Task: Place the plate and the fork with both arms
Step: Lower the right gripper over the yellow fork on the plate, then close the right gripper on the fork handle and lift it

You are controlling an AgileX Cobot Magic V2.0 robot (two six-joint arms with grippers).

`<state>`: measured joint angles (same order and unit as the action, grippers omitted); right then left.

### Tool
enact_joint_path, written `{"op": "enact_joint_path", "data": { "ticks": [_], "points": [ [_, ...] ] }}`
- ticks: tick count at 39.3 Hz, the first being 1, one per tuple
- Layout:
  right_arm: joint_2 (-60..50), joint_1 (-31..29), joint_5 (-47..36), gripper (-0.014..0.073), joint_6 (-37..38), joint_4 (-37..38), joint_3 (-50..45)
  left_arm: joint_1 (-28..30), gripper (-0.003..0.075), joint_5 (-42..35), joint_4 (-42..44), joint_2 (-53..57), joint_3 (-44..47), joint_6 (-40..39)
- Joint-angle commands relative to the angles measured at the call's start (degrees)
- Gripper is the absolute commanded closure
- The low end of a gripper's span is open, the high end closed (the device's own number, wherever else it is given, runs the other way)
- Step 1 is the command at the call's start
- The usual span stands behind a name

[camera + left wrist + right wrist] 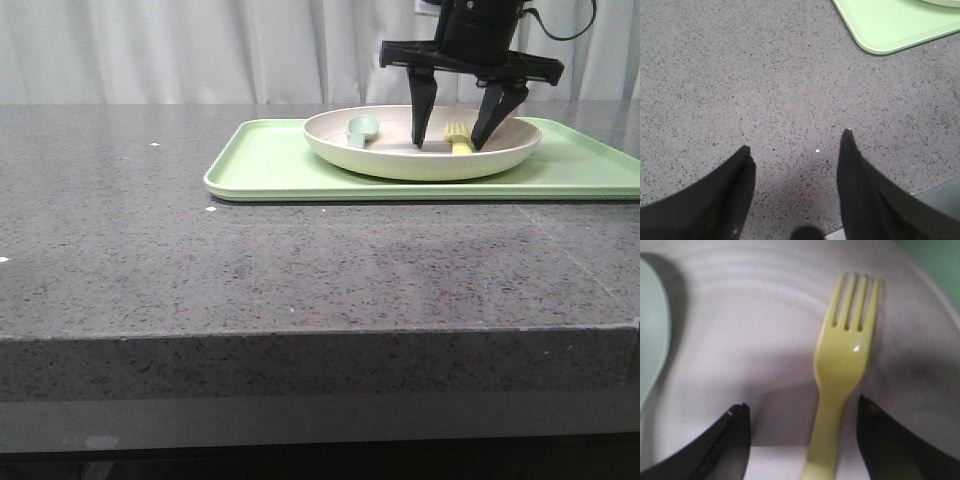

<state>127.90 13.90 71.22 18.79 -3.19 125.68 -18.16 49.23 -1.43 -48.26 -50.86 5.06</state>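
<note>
The cream-white plate (400, 160) sits on the light-green tray (270, 165) at the back of the table. The yellow fork (458, 135) lies in the plate, right of centre; it also shows in the right wrist view (842, 370). My right gripper (452, 140) is open, its fingertips down inside the plate on either side of the fork's handle, not closed on it. In the right wrist view (802, 412) the handle lies nearer one finger. My left gripper (796, 147) is open and empty over bare grey table, out of the front view.
A pale green spoon (361, 129) lies in the plate's left part, its bowl at the edge of the right wrist view (652, 340). A corner of the tray (890, 25) shows in the left wrist view. The grey stone table (300, 260) ends at a front edge.
</note>
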Motion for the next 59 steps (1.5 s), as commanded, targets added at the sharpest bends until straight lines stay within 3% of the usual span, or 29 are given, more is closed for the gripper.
{"op": "enact_joint_path", "data": {
  "ticks": [1, 7, 17, 35, 59],
  "points": [
    [-3.5, -0.5, 4.1, 0.0116, 0.1, 0.4, 1.9, 0.2, 0.0352, -3.6, -0.4, 0.4, -1.6, -0.1],
    [-3.4, -0.6, 5.0, 0.0141, 0.5, 0.8, 1.9, 0.2, 0.0352, -3.6, -0.4, 0.4, -1.6, -0.1],
    [-3.4, -0.6, 5.3, 0.0286, 0.5, 1.1, 1.9, 0.2, 0.0352, -3.6, -0.4, 0.4, -1.6, -0.1],
    [-3.5, -0.6, 5.3, 0.0448, 0.5, 1.1, 1.9, 0.2, 0.0352, -3.6, -0.4, 0.4, -1.6, -0.1],
    [-12.8, -0.6, 5.4, 0.0452, -2.8, 1.1, 2.0, 0.2, 0.0352, -3.6, -0.4, 0.4, -1.6, -0.1]
  ]
}}
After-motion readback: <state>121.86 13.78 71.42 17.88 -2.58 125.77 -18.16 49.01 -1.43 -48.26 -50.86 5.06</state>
